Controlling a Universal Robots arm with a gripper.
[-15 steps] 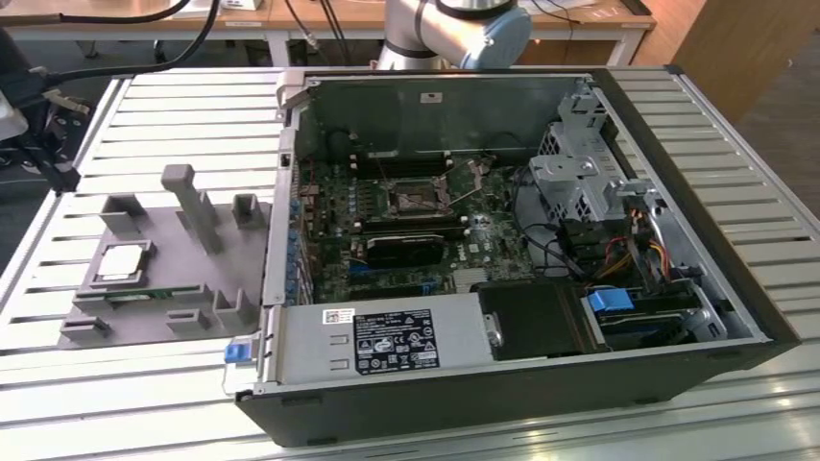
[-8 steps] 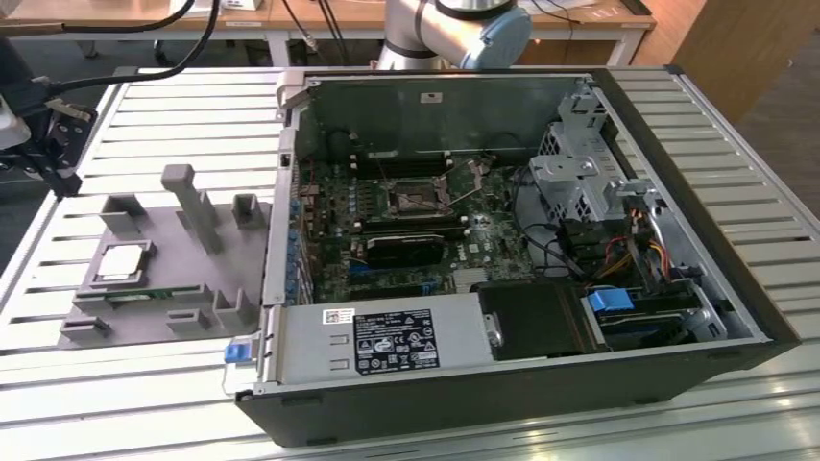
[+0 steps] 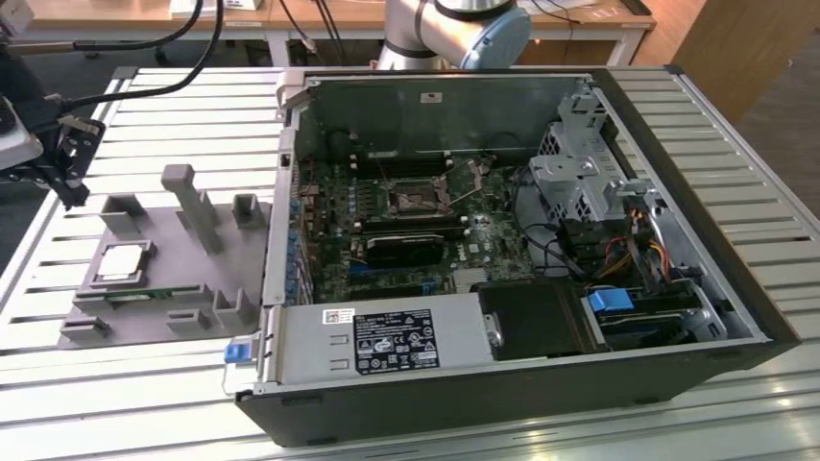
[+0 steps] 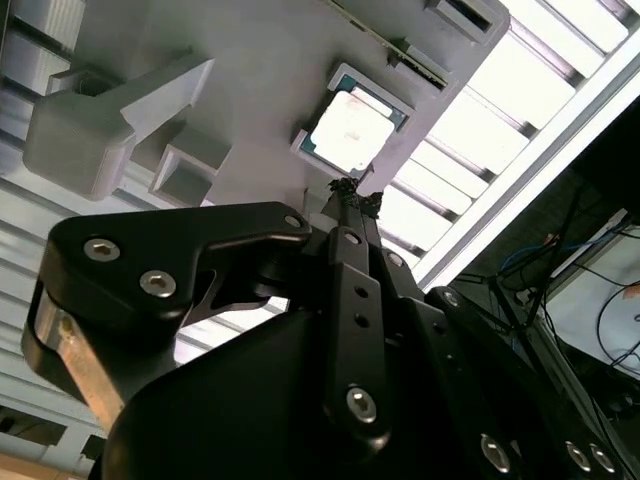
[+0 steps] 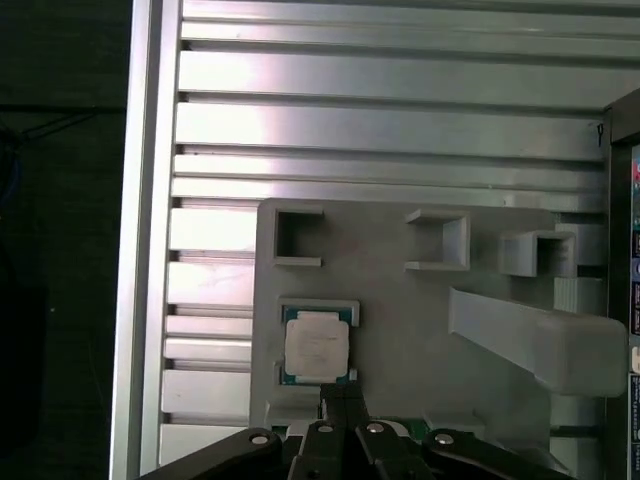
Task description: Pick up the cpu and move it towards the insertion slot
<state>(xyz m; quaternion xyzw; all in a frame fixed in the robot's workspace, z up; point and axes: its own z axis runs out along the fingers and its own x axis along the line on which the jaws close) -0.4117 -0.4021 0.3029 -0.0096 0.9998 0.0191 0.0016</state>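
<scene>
One gripper (image 5: pixel 340 393) | closed, empty | hovering near cpu (image 5: pixel 317 347), not touching

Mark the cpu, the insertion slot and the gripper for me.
cpu (image 5: pixel 317 347): first wrist view, centre of its silvery top.
insertion slot (image 3: pixel 416 198): exterior view, its dark centre.
gripper (image 4: pixel 351 192): second wrist view, between its fingertips.
</scene>
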